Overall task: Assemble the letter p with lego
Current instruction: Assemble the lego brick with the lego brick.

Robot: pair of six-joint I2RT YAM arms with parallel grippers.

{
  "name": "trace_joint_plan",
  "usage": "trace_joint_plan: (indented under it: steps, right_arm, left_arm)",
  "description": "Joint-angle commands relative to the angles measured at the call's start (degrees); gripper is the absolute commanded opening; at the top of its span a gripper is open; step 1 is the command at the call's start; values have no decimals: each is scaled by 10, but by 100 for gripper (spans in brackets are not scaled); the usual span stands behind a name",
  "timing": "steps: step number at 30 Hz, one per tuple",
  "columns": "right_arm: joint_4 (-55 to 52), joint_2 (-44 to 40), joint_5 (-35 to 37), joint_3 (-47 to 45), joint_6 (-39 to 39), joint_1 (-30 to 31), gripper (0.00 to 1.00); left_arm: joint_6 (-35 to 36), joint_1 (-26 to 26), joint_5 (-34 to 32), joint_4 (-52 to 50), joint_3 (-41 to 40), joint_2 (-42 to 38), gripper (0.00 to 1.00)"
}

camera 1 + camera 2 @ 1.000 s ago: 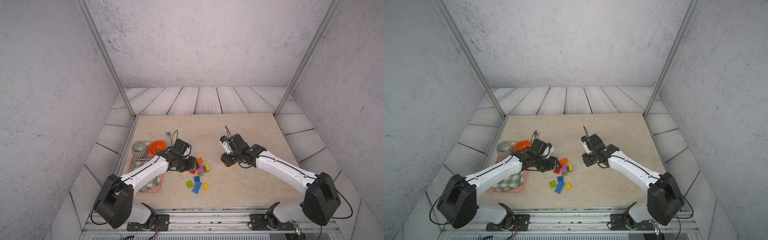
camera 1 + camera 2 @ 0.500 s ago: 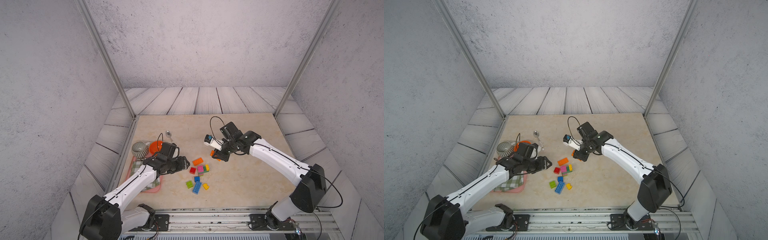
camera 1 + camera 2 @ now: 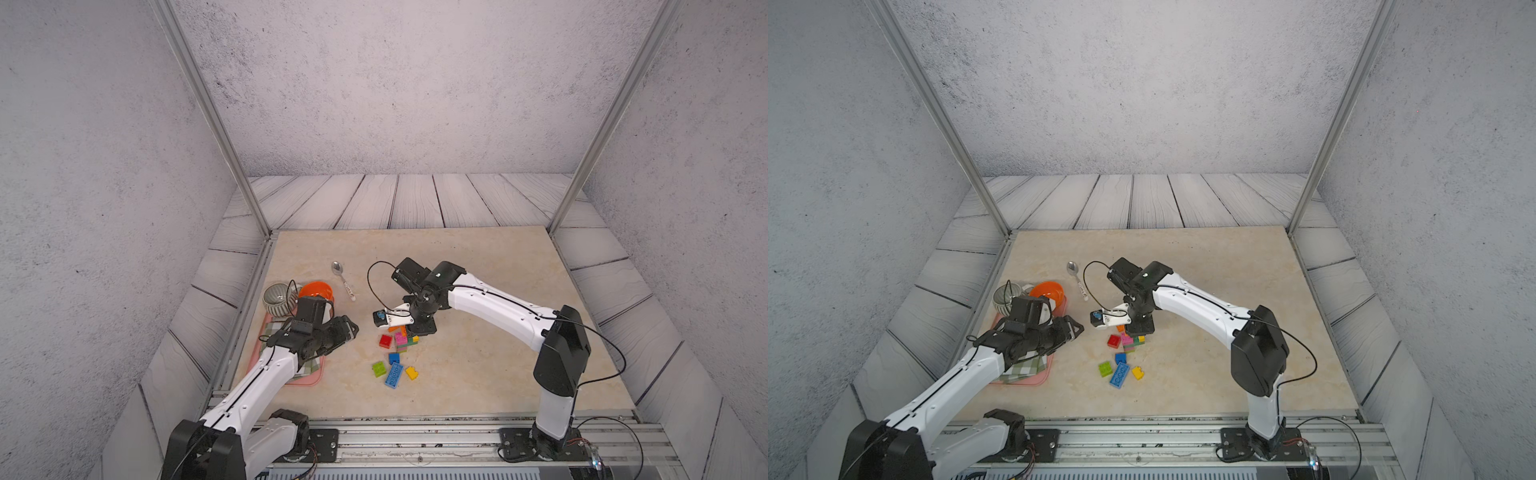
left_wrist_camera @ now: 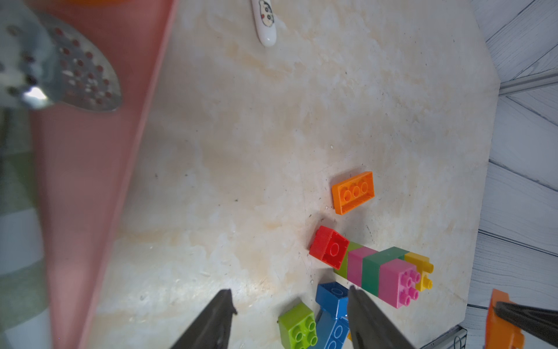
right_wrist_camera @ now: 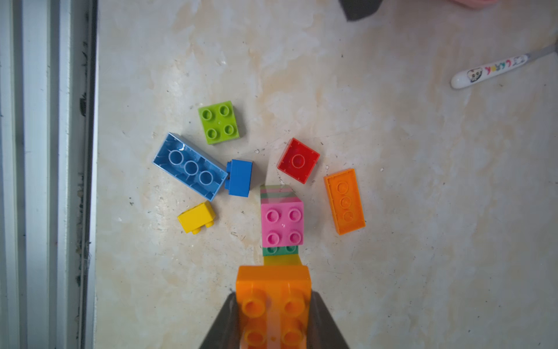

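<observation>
The right arm (image 3: 490, 303) has swung left to the lego pile (image 3: 394, 374). The left arm (image 3: 257, 374) has backed away toward the tray (image 3: 309, 380), so a new piece can go on. The left gripper (image 4: 289, 291) is spread and empty. The right gripper (image 5: 271, 297) pinches an orange brick (image 5: 273, 279), just beside the pink-and-green stack (image 5: 282, 223), mid-table.

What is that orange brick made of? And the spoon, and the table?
The orange brick looks like hard plastic: smooth, glossy, one even colour, with moulded studs. The spoon has a silvery, shiny bowl, likely metal; its handle is glossy white with printed pictures, maybe plastic or ceramic. The table looks like beige marbled stone, though it could be a printed surface.
</observation>
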Motion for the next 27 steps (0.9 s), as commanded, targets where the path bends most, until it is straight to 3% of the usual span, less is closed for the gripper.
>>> trace_joint_plan:
  steps: [1, 11, 27]
  right_arm:
    - [-54, 32, 34, 37, -47, 7, 0]
    - [-110, 112, 41, 127, -64, 20, 0]
    - [-117, 156, 25, 154, -24, 26, 0]
  left_arm:
    - [-3, 12, -6, 13, -15, -15, 65]
    - [0, 22, 6, 17, -20, -6, 64]
    - [7, 30, 26, 19, -17, 7, 65]
